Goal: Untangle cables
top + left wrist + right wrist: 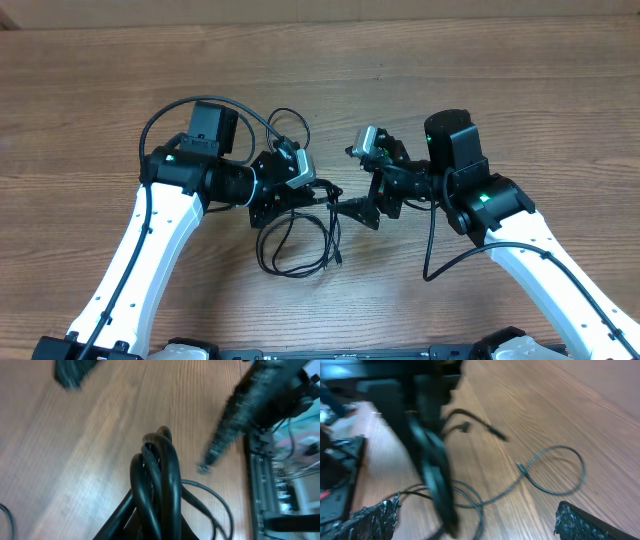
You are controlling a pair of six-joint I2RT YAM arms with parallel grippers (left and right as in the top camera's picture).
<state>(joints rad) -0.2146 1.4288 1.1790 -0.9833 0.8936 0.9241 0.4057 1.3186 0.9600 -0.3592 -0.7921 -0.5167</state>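
**A:** Count of arms and grippers?

**B:** Two white-and-black arms, seen from above on a wooden table (pixel 90 90). Two grippers, left gripper (pixel 318 197) and right gripper (pixel 357 210), near each other at the middle of the table and facing one another.

**A:** And the cables?

**B:** One tangle of cables (pixel 296 242), thin, black and glossy. Exact number of strands impossible to tell. At least three arched side by side, close up, in the left wrist view. From above, a couple of overlapping loops lying slack on the wood just below the left gripper, with a short stretch of cord running across toward the right gripper.

**A:** Any ends showing?

**B:** One small plug end (pixel 519 465) lying on the wood in the right wrist view, at the tip of a single open loop. Another darker tip above it, too blurred to name.

**A:** Left gripper's state?

**B:** Pressed together on the cables, with the strands rising straight out from between its fingers in its own view.

**A:** Right gripper?

**B:** Spread wide. Two rough dark pads (pixel 372 517) at the far bottom corners of its view. Several blurred strands crossing the gap between them, pinched by neither.
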